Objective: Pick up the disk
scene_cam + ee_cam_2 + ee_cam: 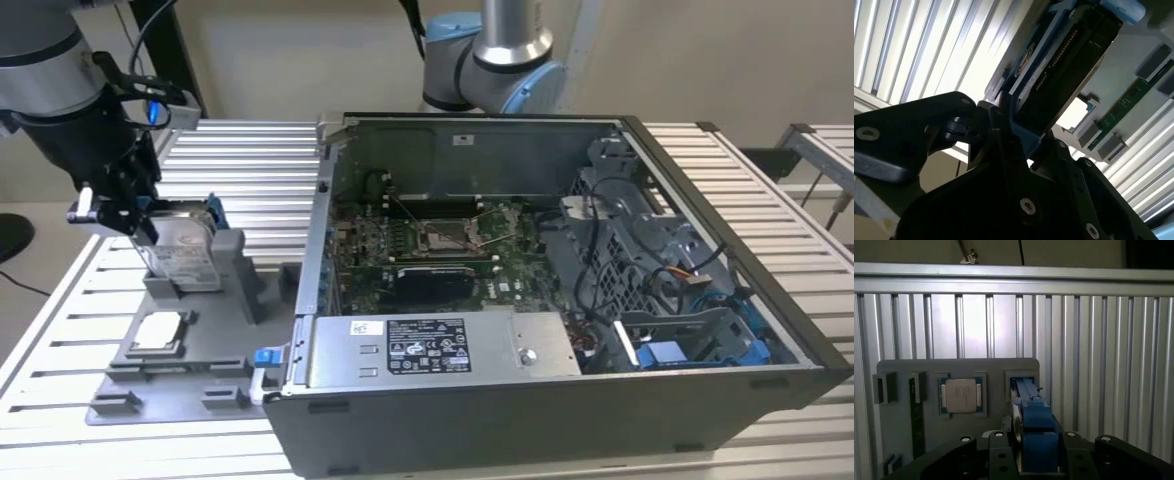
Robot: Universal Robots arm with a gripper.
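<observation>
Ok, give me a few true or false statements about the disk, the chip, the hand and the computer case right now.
1. The disk stands on edge in the grey holder. True.
2. The chip lies inside the computer case. False: it lies on the grey tray, at the exterior view's left of the case.
3. The hand is closed on the disk's blue frame. True.
4. The computer case is closed up. False: its side is open, showing the motherboard.

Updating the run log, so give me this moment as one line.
tool: shut on disk | disk: upright in grey fixture slot | chip: flat in its own recess
</observation>
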